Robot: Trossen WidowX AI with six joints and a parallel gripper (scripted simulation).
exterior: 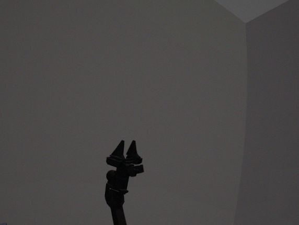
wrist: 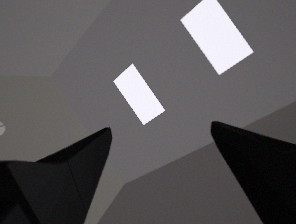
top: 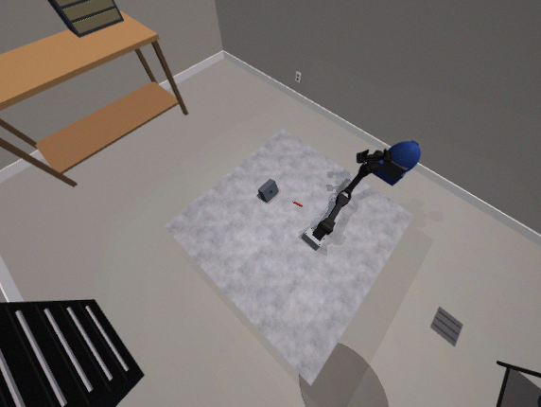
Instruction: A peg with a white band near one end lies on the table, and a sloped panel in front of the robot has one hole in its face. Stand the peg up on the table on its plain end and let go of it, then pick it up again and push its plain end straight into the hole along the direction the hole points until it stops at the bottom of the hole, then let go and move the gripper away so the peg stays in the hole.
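Two dark fingers (top: 363, 154) (exterior: 120, 150) are the nearest things to the wrist camera, and they stand wide apart, with nothing between them. So the end effector (top: 362, 156) (exterior: 128, 141) (wrist: 160, 129) is open and empty. It is raised high, and in the top view it is at 1 o'clock from the base (top: 305, 238) of the arm (top: 343, 199) (exterior: 118, 214).

The red peg (top: 297, 203) lies on its side on the grey surface (top: 265, 265), at 11 o'clock from the base. Its paler end, which is probably the banded one, looks toward 10 o'clock; it is too small to be sure. The sloped panel (top: 274, 186) is also at 10 o'clock from the peg, well apart from it, and its hole (top: 270, 191) shows dark.

As I judge, no part of the task is done. All of it is left: to grasp the peg, stand it on its plain end, release it, grasp it again, push it to the bottom of the hole, let go and move away.

By my count there is one peg, one panel with one hole, and one arm with one end effector of two fingers. The wrist view shows also two white lights (wrist: 139, 94), one at 2 o'clock from the other.
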